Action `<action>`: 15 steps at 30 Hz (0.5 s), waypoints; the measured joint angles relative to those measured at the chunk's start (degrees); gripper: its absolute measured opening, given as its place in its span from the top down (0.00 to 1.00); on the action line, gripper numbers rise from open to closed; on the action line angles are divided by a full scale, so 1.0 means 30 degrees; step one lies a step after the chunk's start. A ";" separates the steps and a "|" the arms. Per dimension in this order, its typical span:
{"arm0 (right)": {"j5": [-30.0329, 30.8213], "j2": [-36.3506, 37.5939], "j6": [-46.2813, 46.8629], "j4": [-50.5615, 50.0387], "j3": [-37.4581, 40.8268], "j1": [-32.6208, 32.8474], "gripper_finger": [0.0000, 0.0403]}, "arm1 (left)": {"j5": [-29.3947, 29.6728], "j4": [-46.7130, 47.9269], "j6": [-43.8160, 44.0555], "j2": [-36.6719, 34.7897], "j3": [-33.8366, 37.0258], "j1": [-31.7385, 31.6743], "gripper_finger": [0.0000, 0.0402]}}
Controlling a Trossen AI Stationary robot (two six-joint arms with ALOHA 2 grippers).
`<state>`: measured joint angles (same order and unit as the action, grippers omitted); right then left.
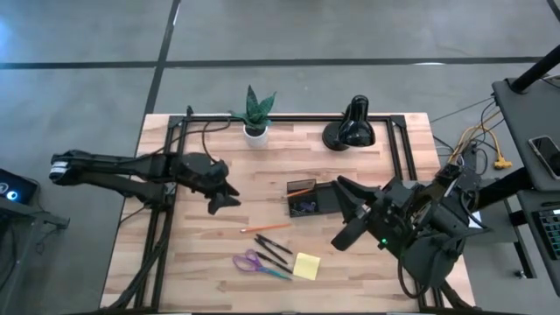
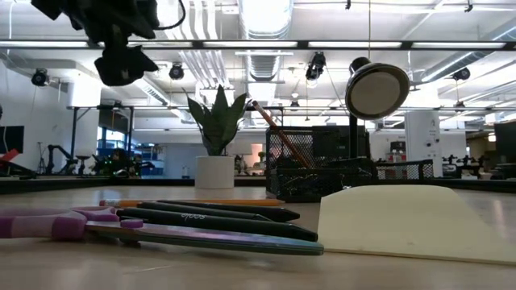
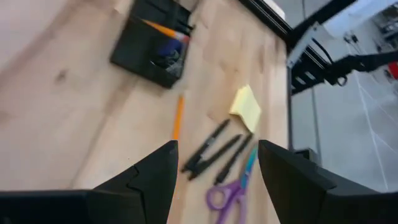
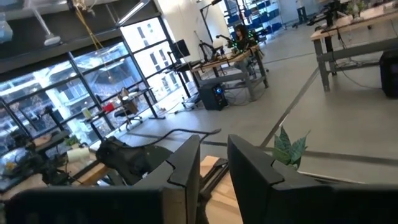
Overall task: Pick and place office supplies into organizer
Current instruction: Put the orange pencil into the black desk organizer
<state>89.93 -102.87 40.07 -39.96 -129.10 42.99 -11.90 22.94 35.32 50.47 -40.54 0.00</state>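
The dark organizer [image 1: 311, 199] [image 3: 152, 43] stands mid-table with an orange pencil [image 1: 300, 188] leaning in it. Nearer the front edge, an orange pencil [image 1: 265, 227] [image 3: 178, 118], black pens [image 1: 273, 249] [image 3: 214, 152], purple-handled scissors [image 1: 258, 263] [image 3: 230, 190] and a yellow sticky pad [image 1: 306, 266] [image 3: 246, 107] lie flat on the wood. My left gripper [image 1: 226, 197] [image 3: 214, 186] hangs open above the table, left of the organizer, slanting down toward the supplies. My right gripper [image 1: 346, 214] [image 4: 214, 168] is raised high right of the organizer, level, fingers a narrow gap apart with nothing between.
A potted plant [image 1: 255, 118] and a black desk lamp [image 1: 350, 127] stand along the far edge. Black frame rails [image 1: 175, 175] run along the table's left and far sides. Bare wood lies at the near left [image 1: 175, 262].
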 joint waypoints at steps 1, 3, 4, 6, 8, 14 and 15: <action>-0.0057 0.0000 0.0002 0.0285 0.0000 -0.0199 0.81 | -0.0015 0.0017 0.0093 0.0008 -0.0021 0.0243 0.49; -0.0065 0.0015 0.0000 0.0752 0.0000 -0.0572 0.80 | -0.0015 -0.0002 0.0114 -0.0056 -0.0180 0.0783 0.49; -0.0065 0.0015 0.0000 0.0805 0.0000 -0.0711 0.80 | 0.0006 -0.0020 0.0338 -0.0179 -0.0233 0.1078 0.49; -0.0065 0.0015 -0.0013 0.0807 0.0000 -0.0933 0.80 | 0.0229 0.0002 0.0934 -0.0478 -0.0359 0.1659 0.49; -0.0051 0.0000 -0.0285 0.0807 0.0000 -0.1238 0.81 | 0.0510 -0.0102 0.1118 -0.0793 -0.0485 0.2239 0.49; -0.0497 0.0319 -0.5346 0.0669 -0.0007 -0.3519 0.82 | 0.1119 -0.0472 0.3101 -0.1567 -0.0488 0.3664 0.49; -0.0525 0.0321 -0.6239 0.0669 -0.0007 -0.3699 0.82 | 0.1144 -0.0613 0.3173 -0.1658 -0.0470 0.3936 0.49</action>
<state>88.35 -101.91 21.36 -37.95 -129.12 31.89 -8.47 21.10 44.84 45.49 -41.95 11.81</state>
